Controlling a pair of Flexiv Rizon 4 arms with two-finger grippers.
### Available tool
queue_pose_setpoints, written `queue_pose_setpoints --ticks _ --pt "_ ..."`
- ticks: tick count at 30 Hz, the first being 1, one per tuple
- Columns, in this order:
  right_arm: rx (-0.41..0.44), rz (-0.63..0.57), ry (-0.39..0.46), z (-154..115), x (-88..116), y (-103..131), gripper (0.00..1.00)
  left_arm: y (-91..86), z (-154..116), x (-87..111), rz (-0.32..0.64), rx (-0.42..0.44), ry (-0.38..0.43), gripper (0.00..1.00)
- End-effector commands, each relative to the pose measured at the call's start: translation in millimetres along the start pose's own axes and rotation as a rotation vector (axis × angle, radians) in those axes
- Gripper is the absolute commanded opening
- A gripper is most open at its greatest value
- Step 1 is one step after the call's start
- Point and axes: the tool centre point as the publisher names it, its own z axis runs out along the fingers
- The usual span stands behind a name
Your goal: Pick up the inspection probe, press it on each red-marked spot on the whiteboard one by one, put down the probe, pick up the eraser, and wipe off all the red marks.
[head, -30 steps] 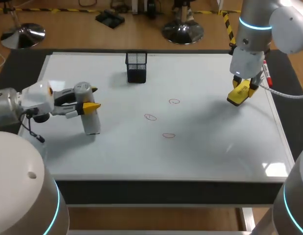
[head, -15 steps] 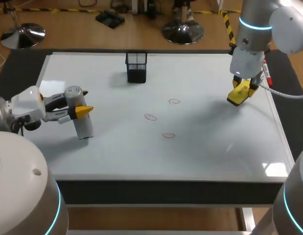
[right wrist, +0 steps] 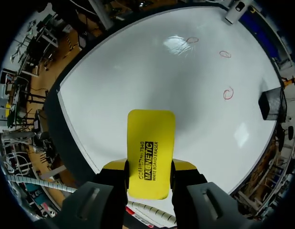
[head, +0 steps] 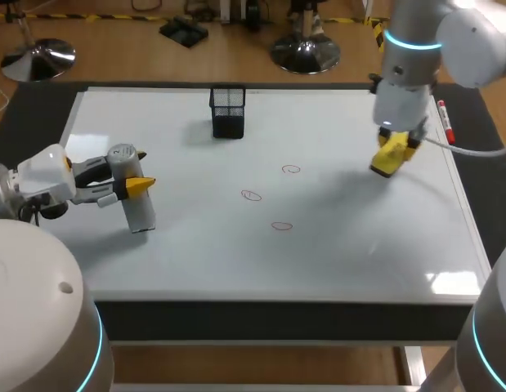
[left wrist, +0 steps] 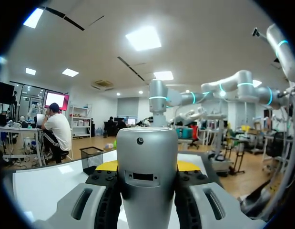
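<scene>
The inspection probe (head: 135, 196), a silver cylinder, stands upright near the left edge of the whiteboard (head: 351, 245). The left hand (head: 138, 170) is closed on its upper part from both sides. Over the past second this arm drew the probe back, away from the three red marks (head: 251, 195), and over the last half second it has kept still. This suggests the pressing is done, though the hand has not let go. The head view does not settle whether the probe's foot touches the board.

The eraser (head: 383, 163), a yellow block, is clamped in the right hand (head: 398, 144) above the right part of the board. That arm held its place until half a second ago and has since edged a little toward the marks. It looks like the start of the wiping pass. All three marks are still there, so none of the erasing is done.

The left wrist view shows the grip up close: the probe (left wrist: 147, 176) fills the gap between the two fingers, with yellow tips showing on either side. Ahead of it is the black mesh holder (left wrist: 92, 158). This view shows neither the marks nor the probe's foot.

The right wrist view gives what the head view lacks for the wipe. The eraser (right wrist: 151, 148) juts out past the fingers, and bare board lies between it and the three marks (right wrist: 225, 54) well ahead. In the head view a red marker (head: 443, 121) lies at the tabletop's right edge.
</scene>
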Motion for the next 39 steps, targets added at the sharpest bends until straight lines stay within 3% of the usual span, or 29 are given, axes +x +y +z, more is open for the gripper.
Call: queue_pose_setpoints --ticks 1,10,16,29,39 --pt "0.05 -0.055 0.047 -8 -37 40 0.0 -1.3 0 0.9 0.0 -0.001 -0.003 0.0" --pt "0.044 -0.25 -0.008 -1 -100 97 0.0 -1.3 0 0.9 0.0 -0.001 -0.003 0.0" --pt "0.074 -0.318 0.001 -2 -129 125 0.0 -1.3 0 0.9 0.0 -0.001 -0.003 0.0" --pt "0.013 -0.49 0.027 21 -190 191 0.0 -1.3 0 0.9 0.0 -0.001 -0.003 0.0" --pt "0.0 -0.585 0.047 33 -224 205 0.0 -1.3 0 0.9 0.0 -0.001 -0.003 0.0"
